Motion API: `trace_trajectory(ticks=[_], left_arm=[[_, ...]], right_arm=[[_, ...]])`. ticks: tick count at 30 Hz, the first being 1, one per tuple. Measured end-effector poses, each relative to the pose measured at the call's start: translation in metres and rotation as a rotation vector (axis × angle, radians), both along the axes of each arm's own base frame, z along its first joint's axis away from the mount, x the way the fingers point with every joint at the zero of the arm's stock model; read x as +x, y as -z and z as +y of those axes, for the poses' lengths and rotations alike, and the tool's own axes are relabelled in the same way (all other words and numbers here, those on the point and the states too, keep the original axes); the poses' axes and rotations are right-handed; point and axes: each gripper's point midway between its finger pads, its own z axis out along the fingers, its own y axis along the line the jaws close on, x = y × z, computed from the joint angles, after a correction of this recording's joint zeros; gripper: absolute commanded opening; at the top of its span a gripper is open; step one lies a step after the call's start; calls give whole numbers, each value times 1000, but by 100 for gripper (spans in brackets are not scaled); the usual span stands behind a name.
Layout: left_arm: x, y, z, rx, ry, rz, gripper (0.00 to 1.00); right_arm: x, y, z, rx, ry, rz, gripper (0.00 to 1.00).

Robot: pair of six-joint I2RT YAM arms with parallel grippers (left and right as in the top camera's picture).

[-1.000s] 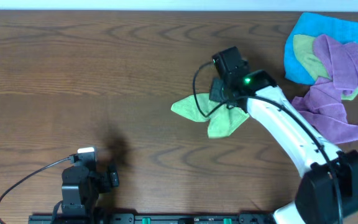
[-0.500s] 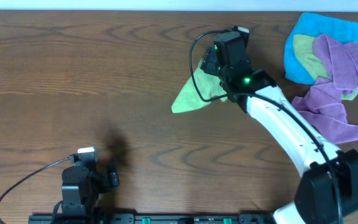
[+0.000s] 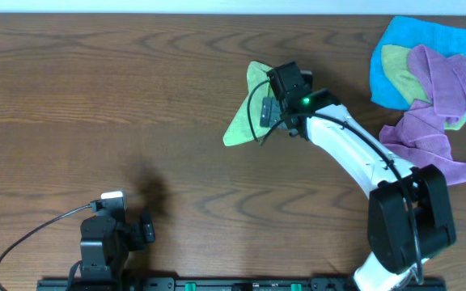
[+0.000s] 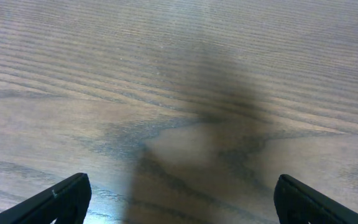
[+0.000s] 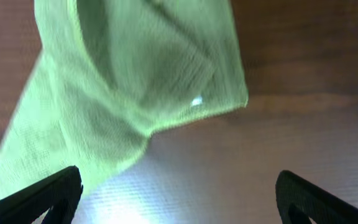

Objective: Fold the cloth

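Observation:
The lime-green cloth (image 3: 245,113) lies on the wooden table as a folded, roughly triangular shape right of centre. In the right wrist view the cloth (image 5: 123,81) fills the upper left, with its small white tag (image 5: 196,101) near one edge. My right gripper (image 5: 179,199) hovers open at the cloth's right side, with only bare table between its fingers. In the overhead view the right gripper (image 3: 269,105) covers part of the cloth. My left gripper (image 4: 179,202) is open over bare wood at the near left, far from the cloth.
A heap of other cloths sits at the back right: a blue one (image 3: 435,40), a purple one (image 3: 431,129) and a duller yellow-green one (image 3: 396,71). The left arm (image 3: 108,238) rests by the table's front edge, with a cable looping to its left.
The right gripper was shut on the cloth, carried its near part toward the far edge, then opened and let go. The cloth now lies folded over. The left arm has not moved.

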Motion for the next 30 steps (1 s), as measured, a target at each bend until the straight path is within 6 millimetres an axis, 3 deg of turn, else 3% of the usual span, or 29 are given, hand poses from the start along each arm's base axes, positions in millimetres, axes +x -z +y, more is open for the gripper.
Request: trace_trajectory(ticks=[9, 21, 25, 30], left_arm=[[0, 0, 0, 0, 0, 0, 95], [8, -2, -3, -18, 3, -39, 95], [32, -29, -24, -219, -2, -188, 95], [33, -35, -40, -526, -122, -168, 95]], right_arm=[[-22, -14, 22, 27, -347, 64, 99], [-34, -12, 31, 62, -460, 108, 99], [-37, -10, 28, 62, -454, 128, 99], [-43, -18, 30, 133, -449, 138, 99]])
